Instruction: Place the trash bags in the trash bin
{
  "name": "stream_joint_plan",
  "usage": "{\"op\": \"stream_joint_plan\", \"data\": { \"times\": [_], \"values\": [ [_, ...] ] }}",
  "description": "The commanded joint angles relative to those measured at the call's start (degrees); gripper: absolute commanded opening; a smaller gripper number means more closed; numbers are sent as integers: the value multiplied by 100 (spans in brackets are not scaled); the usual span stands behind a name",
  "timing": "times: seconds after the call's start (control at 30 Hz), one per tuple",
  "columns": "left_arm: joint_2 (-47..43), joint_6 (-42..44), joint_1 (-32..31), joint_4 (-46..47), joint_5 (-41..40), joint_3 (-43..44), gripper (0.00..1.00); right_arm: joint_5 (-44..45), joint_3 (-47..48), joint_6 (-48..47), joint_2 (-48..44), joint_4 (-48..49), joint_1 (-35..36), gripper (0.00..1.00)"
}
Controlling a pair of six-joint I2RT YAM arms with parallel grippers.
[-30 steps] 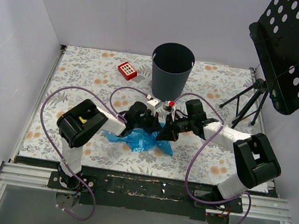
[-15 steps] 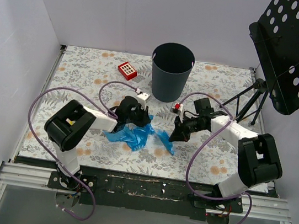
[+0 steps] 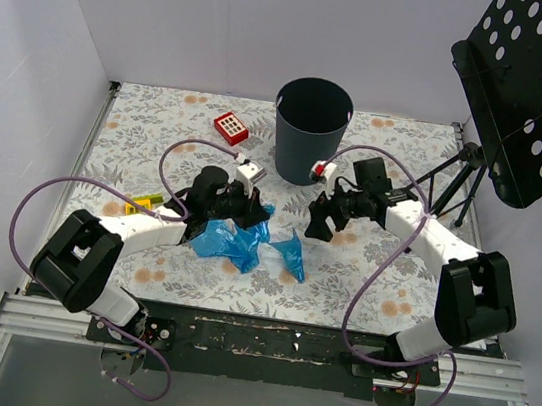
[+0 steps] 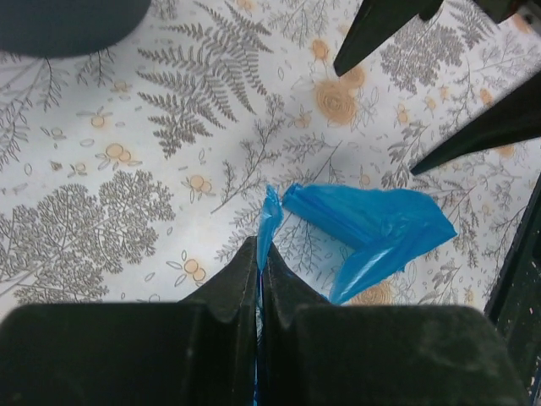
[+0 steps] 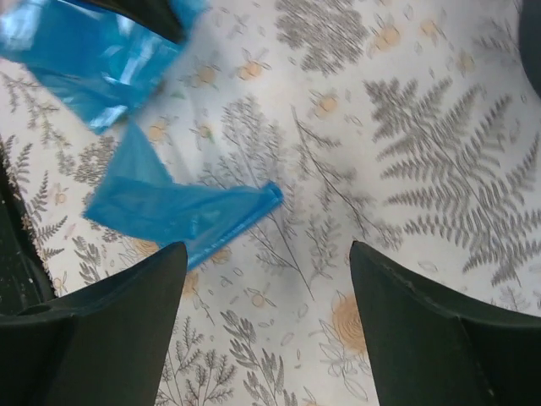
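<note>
Two blue trash bags show. My left gripper (image 3: 253, 218) (image 4: 259, 252) is shut on a corner of the larger crumpled bag (image 3: 228, 241), whose film (image 4: 269, 218) sticks out past the closed fingertips. The smaller folded bag (image 3: 292, 254) (image 4: 372, 227) (image 5: 173, 210) lies flat on the floral table. My right gripper (image 3: 319, 227) (image 5: 268, 248) hangs open just right of and above it, nothing between its fingers. The held bag (image 5: 80, 52) shows at that view's top left. The dark trash bin (image 3: 311, 128) (image 4: 63, 21) stands upright behind both grippers.
A red-and-white keypad tile (image 3: 230, 128) lies left of the bin. A yellow block (image 3: 140, 207) sits beside the left arm. A black perforated music stand (image 3: 539, 89) on a tripod (image 3: 450, 186) fills the right back corner. White walls close in the table.
My right gripper opened and let go of the smaller blue bag, which now lies on the table, and drew back toward the bin. My left arm swung left, pulling its bag along.
</note>
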Motion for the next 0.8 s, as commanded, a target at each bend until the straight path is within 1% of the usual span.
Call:
{"op": "stream_joint_plan", "data": {
  "times": [0.0, 0.1, 0.13, 0.23, 0.27, 0.33, 0.4, 0.43, 0.47, 0.53, 0.57, 0.63, 0.67, 0.7, 0.77],
  "values": [
    [-184, 183, 2, -281, 109, -84, 0, -188, -136, -286, -464, 158, 647, 88],
    [-227, 201, 2, -308, 39, -75, 0, 487, -207, -68, -316, 71, 981, 88],
    [-236, 192, 10, -308, 39, -66, 0, 873, -286, 212, -289, 262, 1087, 88],
    [-289, 69, 11, -273, 39, -119, 0, 1341, -576, 714, -236, 676, 1351, 89],
    [-315, 34, 11, -264, 39, -136, 0, 1682, -594, 863, -149, 764, 1561, 89],
    [-377, -36, 19, -264, 21, -180, 0, 2499, -673, 1223, 45, 931, 1756, 89],
    [-456, -28, 19, -290, -14, -224, 0, 2731, -691, 1558, 247, 1019, 1774, 88],
    [-482, -37, 19, -299, -66, -242, 0, 2801, -682, 1629, 352, 1037, 1791, 84],
    [-509, -37, 19, -316, -93, -268, 0, 2872, -664, 1664, 449, 1055, 1809, 80],
    [-535, -54, 28, -326, -154, -303, 0, 3003, -629, 1743, 651, 1072, 1826, 67],
    [-544, -63, 28, -325, -181, -321, 0, 3074, -629, 1770, 722, 1064, 1826, 58],
    [-527, -63, 37, -290, -181, -356, 0, 3284, -664, 1875, 845, 1038, 1826, 27],
    [-500, -28, 37, -273, -164, -382, 0, 3564, -690, 1919, 872, 1046, 1809, 8],
    [-483, -2, 37, -264, -163, -435, 0, 3828, -734, 2085, 846, 1055, 1748, 1],
    [-456, 77, 46, -255, -137, -505, 0, 3892, -822, 2043, 784, 1055, 1494, 1]
  ]
}}
